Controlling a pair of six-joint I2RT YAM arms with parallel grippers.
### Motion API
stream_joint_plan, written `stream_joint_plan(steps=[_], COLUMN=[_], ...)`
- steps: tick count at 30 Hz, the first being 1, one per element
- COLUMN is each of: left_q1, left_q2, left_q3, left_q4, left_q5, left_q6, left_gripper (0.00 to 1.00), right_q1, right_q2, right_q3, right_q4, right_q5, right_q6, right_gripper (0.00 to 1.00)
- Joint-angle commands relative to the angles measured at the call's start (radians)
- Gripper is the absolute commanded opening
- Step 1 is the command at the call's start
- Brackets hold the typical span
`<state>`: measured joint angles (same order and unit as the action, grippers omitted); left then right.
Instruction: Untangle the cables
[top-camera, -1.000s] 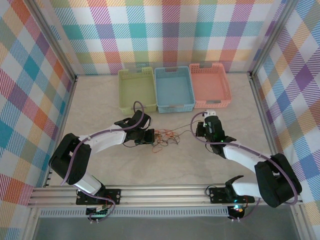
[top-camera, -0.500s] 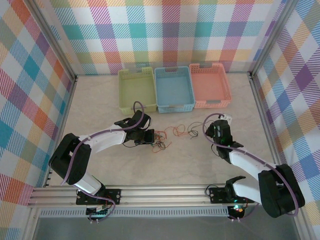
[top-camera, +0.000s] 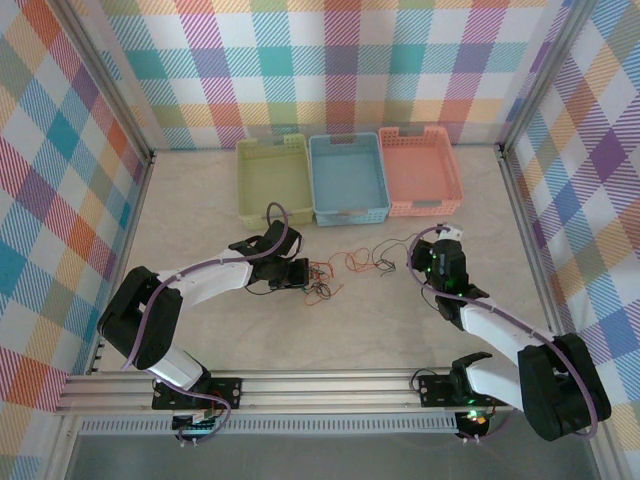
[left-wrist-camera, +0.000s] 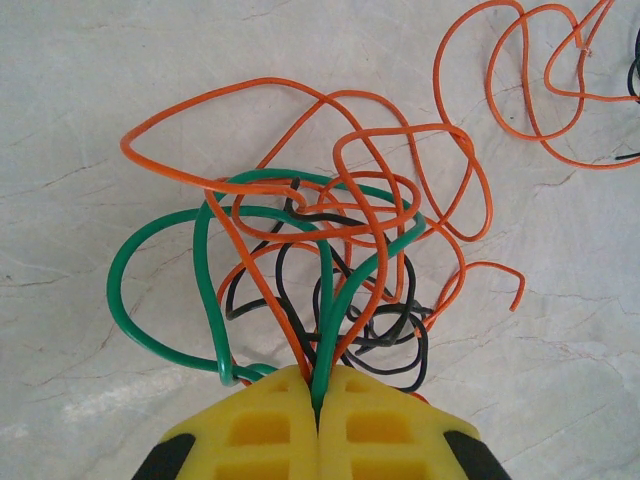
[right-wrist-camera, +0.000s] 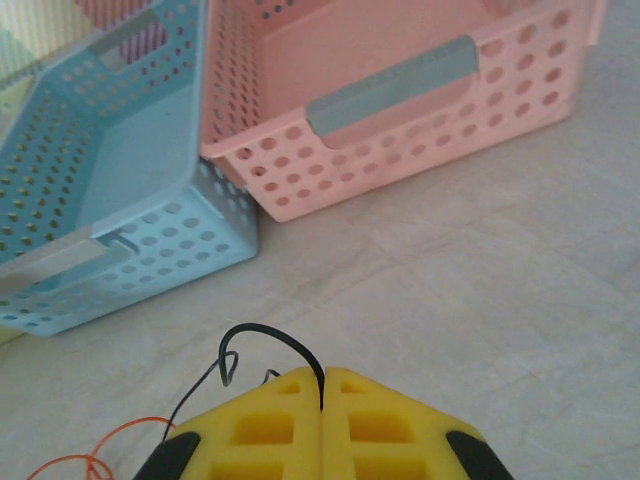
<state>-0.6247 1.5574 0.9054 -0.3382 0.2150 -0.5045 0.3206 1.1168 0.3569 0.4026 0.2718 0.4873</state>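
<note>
The right gripper (top-camera: 428, 256) has been shifted toward 3 o'clock since a second ago, a black cable (right-wrist-camera: 290, 343) being pinched between its closed jaws. The remaining cables (left-wrist-camera: 320, 250), orange, green and black, are clamped by the closed left gripper (left-wrist-camera: 318, 400) at 6 o'clock of the blue basket (top-camera: 348, 180).

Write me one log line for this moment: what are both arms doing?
left gripper: shut on tangled cables | right gripper: shut on black cable | task: untangling, not done
</note>
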Motion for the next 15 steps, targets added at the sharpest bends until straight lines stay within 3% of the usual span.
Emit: stream_joint_plan(steps=[1,8,15], left_q1=[0.011,0.011,0.011], left_q2=[-0.009,-0.015,-0.059], left_q3=[-0.007,-0.008,-0.013], left_q4=[-0.013,-0.011,-0.026], left_q5=[-0.009,-0.004,-0.034], left_q6=[-0.004,-0.003,0.003], left_gripper=[0.00,0.13,0.38], right_q1=[-0.002,-0.002,-0.002], right_q2=[-0.018,-0.002,0.002], right_q3=[-0.015,-0.014,-0.009], right_q4=[0.063,0.081,0.079], right_q5=[-0.050,-0.070,-0.071], right_q6=[-0.022,-0.022,-0.039], right_gripper=[0.00,0.00,0.00])
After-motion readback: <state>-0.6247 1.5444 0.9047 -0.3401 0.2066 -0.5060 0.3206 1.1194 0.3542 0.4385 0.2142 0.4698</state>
